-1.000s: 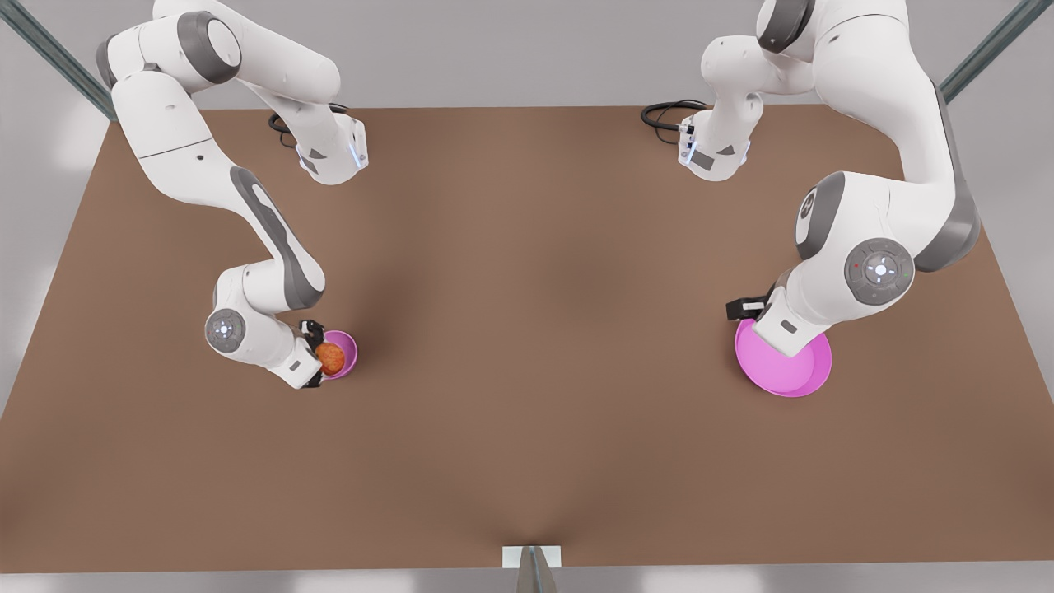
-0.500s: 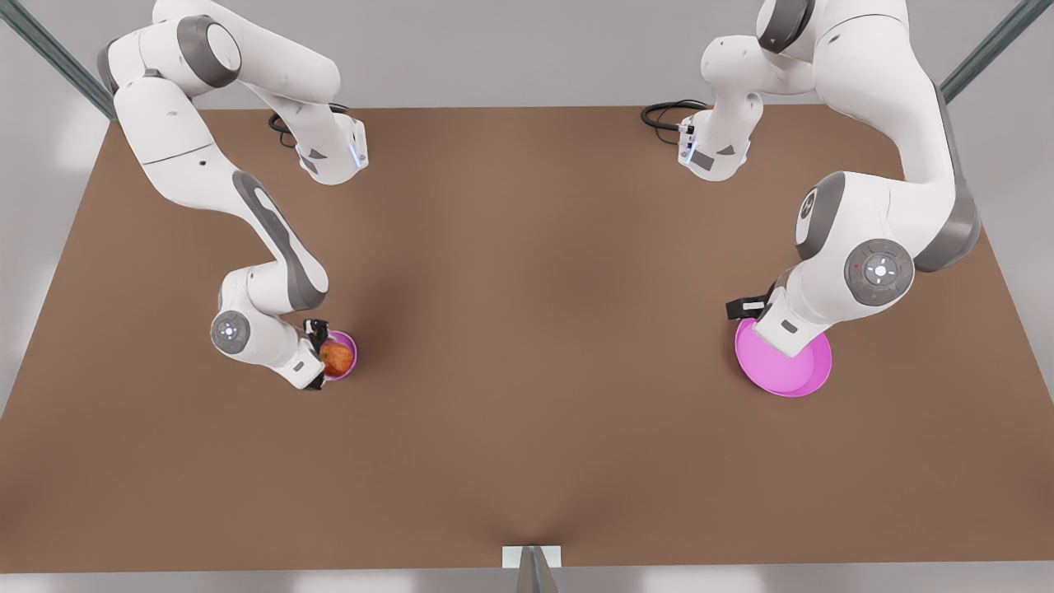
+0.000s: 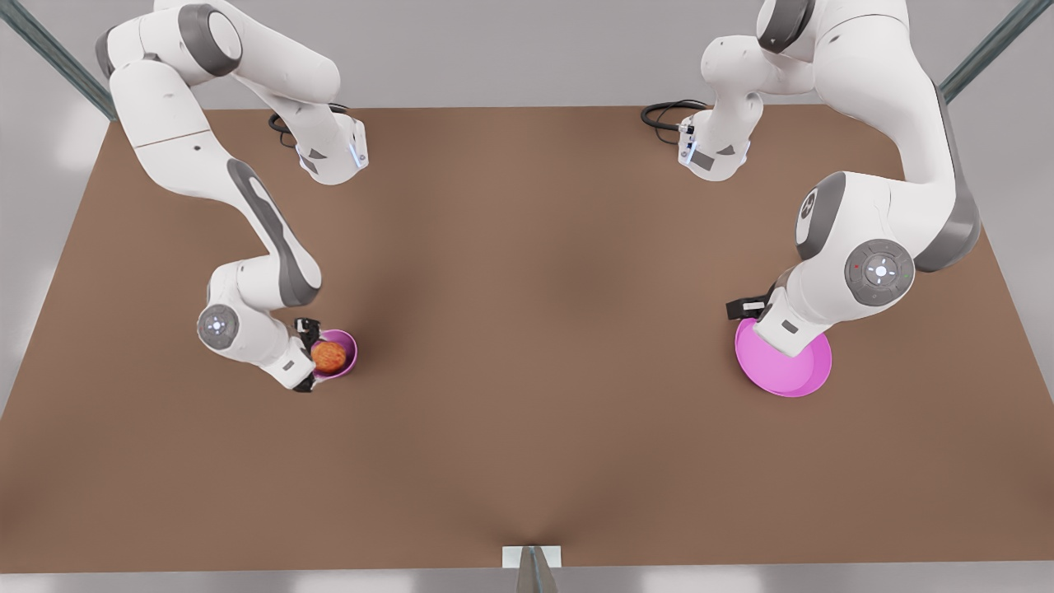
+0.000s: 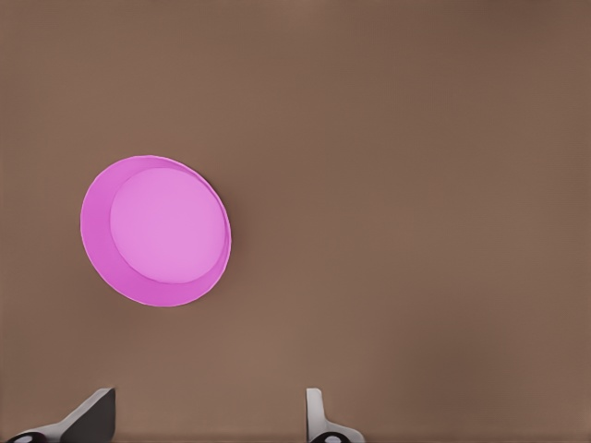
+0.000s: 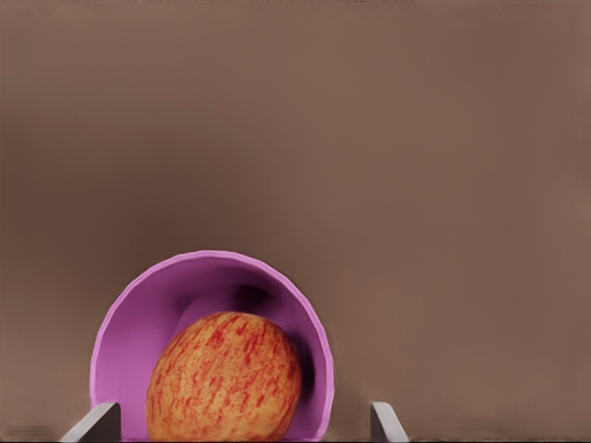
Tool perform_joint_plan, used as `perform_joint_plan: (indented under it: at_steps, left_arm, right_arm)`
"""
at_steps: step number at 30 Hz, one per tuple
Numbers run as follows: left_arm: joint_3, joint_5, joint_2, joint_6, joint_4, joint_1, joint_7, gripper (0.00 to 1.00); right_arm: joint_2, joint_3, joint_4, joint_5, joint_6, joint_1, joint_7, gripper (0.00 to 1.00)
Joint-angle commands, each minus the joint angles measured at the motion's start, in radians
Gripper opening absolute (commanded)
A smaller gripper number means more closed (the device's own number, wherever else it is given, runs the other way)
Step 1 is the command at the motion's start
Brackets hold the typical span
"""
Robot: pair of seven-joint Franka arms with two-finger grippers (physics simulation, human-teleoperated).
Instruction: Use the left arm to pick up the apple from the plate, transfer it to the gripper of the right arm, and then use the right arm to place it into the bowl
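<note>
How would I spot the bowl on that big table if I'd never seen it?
Start at the brown table and look toward the front view's left, where a white arm bends down. At its tip sits the bowl, small, deep and pink, with an apple in it. The other pink dish, the plate, is wide and shallow.

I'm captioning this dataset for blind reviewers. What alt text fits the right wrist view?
A red-orange apple sits in a small deep pink bowl on a brown table. Seen from just above, the right hand has its two grey fingertips spread open, one on either side of the bowl.
</note>
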Motion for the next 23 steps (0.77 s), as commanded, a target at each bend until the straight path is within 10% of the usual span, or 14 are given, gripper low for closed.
perform_joint_plan:
  at_steps: [1, 5, 12, 13, 23]
  left_arm:
    - [0.000, 0.000, -0.001, -0.001, 0.000, -0.001, -0.005, 1.00]
    - [0.000, -0.012, -0.001, 0.000, 0.000, 0.000, -0.002, 1.00]
    - [0.007, 0.022, 0.031, 0.082, 0.000, 0.006, -0.001, 1.00]
    - [0.004, 0.023, 0.028, 0.068, 0.002, 0.006, 0.001, 1.00]
    - [-0.003, 0.166, 0.031, -0.055, 0.008, -0.129, -0.011, 1.00]
  right_arm:
    - [-0.031, 0.000, 0.024, 0.002, -0.063, 0.000, 0.008, 1.00]
    - [-0.146, -0.047, 0.140, -0.025, -0.445, 0.008, 1.129, 1.00]
    - [-0.081, -0.084, 0.588, -0.137, -0.920, 0.037, 1.177, 1.00]
    - [-0.109, -0.257, 0.634, -0.131, -0.960, 0.200, 1.177, 1.00]
    - [-0.333, -0.389, 0.453, 0.013, -0.946, 0.307, 1.447, 1.00]
